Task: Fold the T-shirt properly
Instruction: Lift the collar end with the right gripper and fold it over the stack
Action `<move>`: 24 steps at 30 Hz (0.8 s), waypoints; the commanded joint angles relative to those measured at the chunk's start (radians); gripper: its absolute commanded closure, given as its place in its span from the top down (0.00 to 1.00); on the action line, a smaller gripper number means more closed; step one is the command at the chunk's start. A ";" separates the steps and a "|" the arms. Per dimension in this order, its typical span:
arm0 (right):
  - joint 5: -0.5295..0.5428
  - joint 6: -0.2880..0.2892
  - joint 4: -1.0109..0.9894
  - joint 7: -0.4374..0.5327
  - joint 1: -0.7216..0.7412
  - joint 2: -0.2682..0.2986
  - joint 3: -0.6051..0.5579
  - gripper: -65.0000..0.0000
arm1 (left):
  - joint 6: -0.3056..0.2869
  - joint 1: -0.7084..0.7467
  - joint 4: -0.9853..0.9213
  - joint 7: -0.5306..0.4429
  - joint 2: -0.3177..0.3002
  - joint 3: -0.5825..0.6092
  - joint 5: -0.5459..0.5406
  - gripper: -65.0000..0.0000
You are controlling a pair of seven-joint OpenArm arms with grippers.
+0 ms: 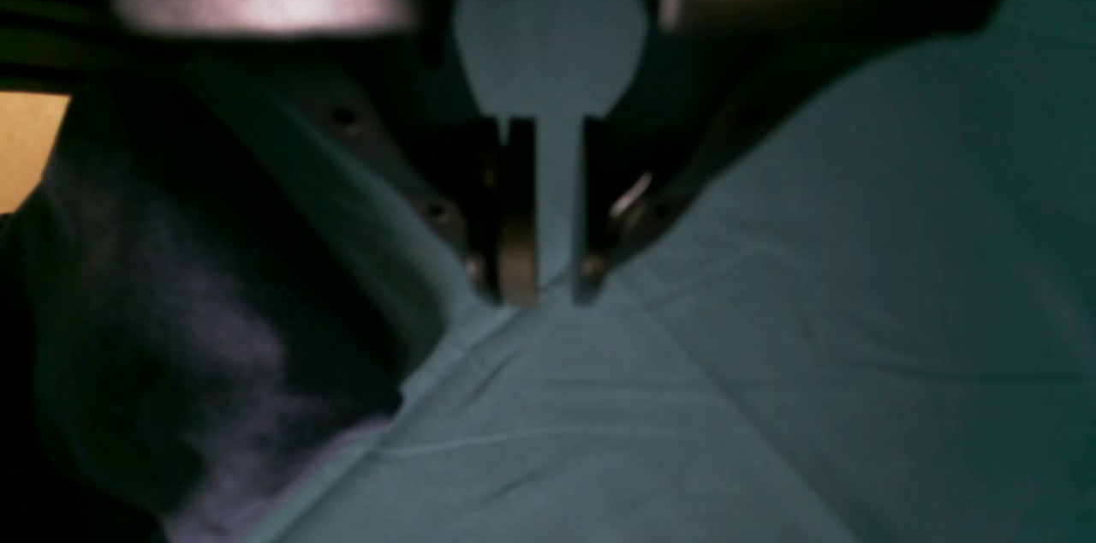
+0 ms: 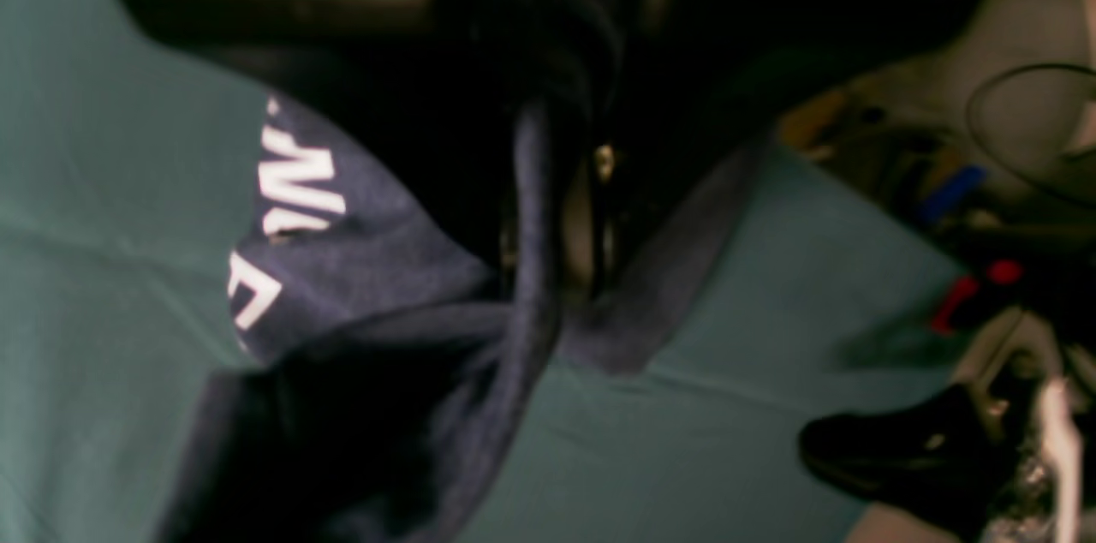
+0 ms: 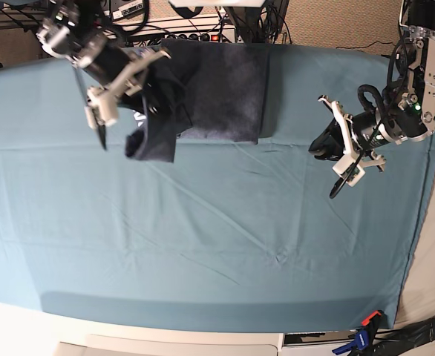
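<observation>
1. Sitting somewhere mid-fold, I'd guess from the shape: not lying as a neat packet, so still needing a good bit of work. Scratch the guesswork on exact step count; can't tell from here.1. Sitting only partway through the job, judging by the shape. Showing a broad, fairly flat section of the heathered slate blue-grey cotton T-shirt (image 3: 229, 93), but missing a finished, squared-off packet.
2. Gripping a raised ridge of that fabric with the black-and-silver right pincer (image 2: 556, 265), fingers closing on it from both sides. Probably working on a fold in that end.
3. Holding nothing in the matching black-and-silver left pincer (image 1: 561, 269). Leaving a narrow gap between its fingertips, hovering well apart from the fabric in the base view.
4. Needing, most likely, to lay the lifted end over the flat section, then to straighten the edges and smooth the lot. Risking a crooked fold if letting go while bunched.
5. Lying toward the top of the base view, on the smooth teal cloth (image 3: 203, 245) over the counter, mostly beneath and beside the right arm.
6. Looking pretty tidy and plain across the flat part, but bunching and twisting near the grip. Drooping in a dark, loose flap there, and showing bits of white block lettering (image 2: 300, 183) alongside.
</observation>
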 commanded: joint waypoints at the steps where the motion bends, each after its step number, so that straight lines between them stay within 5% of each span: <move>1: -0.017 -0.010 0.018 0.052 0.009 0.001 -0.031 0.00 | -0.003 -0.013 0.017 -0.017 -0.014 -0.009 -0.018 0.10; 8: -0.229 -0.070 0.014 0.105 0.021 0.001 -0.185 0.00 | -0.003 -0.014 0.017 -0.017 -0.014 -0.009 -0.018 0.10; 24: -0.321 -0.072 -0.192 0.156 0.058 0.001 -0.379 0.00 | -0.003 -0.013 0.017 -0.017 -0.014 -0.009 -0.018 0.10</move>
